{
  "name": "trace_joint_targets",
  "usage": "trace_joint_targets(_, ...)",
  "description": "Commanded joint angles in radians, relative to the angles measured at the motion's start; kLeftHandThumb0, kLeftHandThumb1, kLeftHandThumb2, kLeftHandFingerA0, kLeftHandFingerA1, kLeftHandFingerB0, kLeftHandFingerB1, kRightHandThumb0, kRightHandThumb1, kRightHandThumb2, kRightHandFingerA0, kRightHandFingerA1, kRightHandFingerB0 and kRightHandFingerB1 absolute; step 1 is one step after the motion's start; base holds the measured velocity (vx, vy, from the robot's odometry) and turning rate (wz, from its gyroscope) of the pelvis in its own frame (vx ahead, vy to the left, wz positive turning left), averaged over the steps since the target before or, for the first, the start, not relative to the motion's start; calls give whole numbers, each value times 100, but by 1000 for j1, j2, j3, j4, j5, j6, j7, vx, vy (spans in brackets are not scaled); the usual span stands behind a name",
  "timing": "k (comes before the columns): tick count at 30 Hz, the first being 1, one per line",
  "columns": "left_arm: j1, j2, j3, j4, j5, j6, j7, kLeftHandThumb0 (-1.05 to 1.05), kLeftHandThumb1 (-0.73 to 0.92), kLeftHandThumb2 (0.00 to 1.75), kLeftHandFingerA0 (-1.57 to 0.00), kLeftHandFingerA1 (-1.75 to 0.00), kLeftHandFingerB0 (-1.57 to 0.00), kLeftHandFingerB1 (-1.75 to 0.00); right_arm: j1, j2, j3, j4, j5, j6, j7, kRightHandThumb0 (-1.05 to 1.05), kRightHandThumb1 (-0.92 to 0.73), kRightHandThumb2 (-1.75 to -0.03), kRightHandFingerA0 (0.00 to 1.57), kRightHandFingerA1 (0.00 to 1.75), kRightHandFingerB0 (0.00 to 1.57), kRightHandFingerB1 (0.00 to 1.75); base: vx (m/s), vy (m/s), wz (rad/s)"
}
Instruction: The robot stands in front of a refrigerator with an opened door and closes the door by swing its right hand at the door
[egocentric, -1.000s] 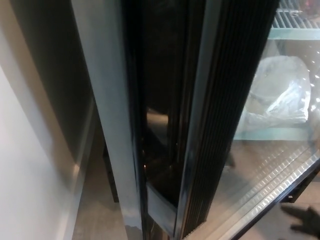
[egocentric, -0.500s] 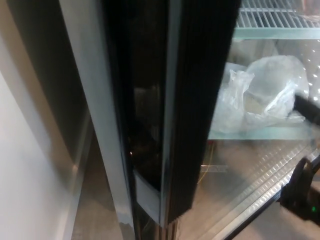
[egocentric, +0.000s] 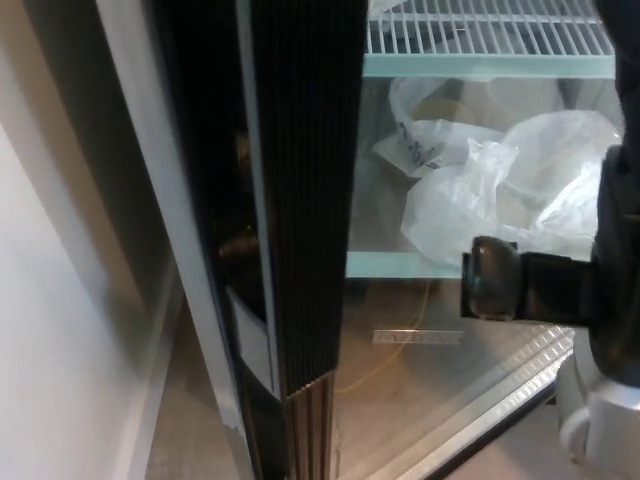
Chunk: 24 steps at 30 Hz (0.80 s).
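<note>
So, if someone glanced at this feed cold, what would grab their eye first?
Probably the dark ribbed edge of the refrigerator door, running top to bottom through the middle of the view. Next, the crumpled white plastic bags on the glass shelf behind it, and the robot's black right hand reaching in from the right.

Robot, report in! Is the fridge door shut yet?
Right hand up beside the glass door. Door not shut. Left hand out of view. Plastic bags on the shelf inside.
</note>
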Motion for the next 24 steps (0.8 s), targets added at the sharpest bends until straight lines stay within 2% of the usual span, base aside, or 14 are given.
trace_joint_targets(1,-20,11,-22,16,30,-16,-7,-45,77,62,-45,-37,-38,-34,-174,-56,127,136,-718,229,90,-80,-76,-105,0,10,3,17,0,0,0)
trace_joint_targets(3,-20,11,-22,16,29,-16,-7,-45,77,62,-45,-37,-38,-34,-175,-57,129,136,-720,231,89,-80,-76,-105,0,10,3,17,0,0,0)
trace_joint_targets(4,-26,9,-23,16,30,-16,-7,-48,61,94,-38,-54,-26,-47,-341,-81,183,416,-719,329,110,-75,-80,-111,0,17,3,21,0,0,0)
trace_joint_targets(5,-32,6,-29,16,35,-16,-3,-46,61,95,-39,-54,-26,-47,-477,-98,225,665,-691,394,116,-77,-80,-109,0,15,4,20,0,0,0)
trace_joint_targets(8,-33,5,-32,16,36,-17,0,-46,61,95,-39,-54,-26,-47,-512,-104,238,730,-677,408,107,-77,-80,-109,0,15,4,20,0,0,0)
trace_joint_targets(10,-33,3,-31,13,33,-17,-3,-48,73,64,-45,-37,-38,-35,-642,-105,271,1017,-608,476,170,-76,-78,-108,0,15,3,20,0,0,0)
trace_joint_targets(11,-33,3,-30,11,31,-21,-5,-47,73,63,-45,-38,-39,-35,-688,-106,282,1126,-584,507,197,-70,-90,-67,0,15,2,22,0,0,0)
trace_joint_targets(12,-35,3,-31,10,31,-25,-7,-48,74,64,-44,-38,-38,-35,-725,-109,291,1220,-565,538,220,-74,-76,-107,0,16,2,20,0,0,0)
trace_joint_targets(13,-37,3,-32,10,32,-25,-7,-48,74,64,-44,-38,-38,-35,-732,-110,293,1240,-561,547,224,-74,-76,-107,0,16,2,20,0,0,0)
trace_joint_targets(14,-40,4,-33,11,33,-23,-8,-47,74,63,-45,-37,-37,-34,-728,-115,292,1261,-554,554,215,-70,-90,-69,0,15,4,22,0,0,0)
trace_joint_targets(17,-46,5,-30,13,29,-18,-15,-46,74,62,-46,-37,-37,-34,-713,-135,292,1288,-529,547,218,-71,-91,-68,0,16,4,22,0,0,0)
trace_joint_targets(18,-46,6,-34,14,34,-19,-14,-47,75,63,-45,-37,-37,-34,-707,-142,294,1294,-521,542,218,-73,-72,-85,0,15,5,22,0,0,0)
trace_joint_targets(22,-40,5,-40,18,40,-18,-6,-47,76,63,-51,-38,-40,-35,-687,-166,312,1306,-514,527,200,-77,-74,-106,0,17,5,21,0,0,0)
trace_joint_targets(24,-35,0,-35,19,33,-19,-5,-52,63,87,-44,-52,-36,-48,-668,-194,319,1282,-519,512,201,-75,-76,-109,0,18,3,21,0,0,0)
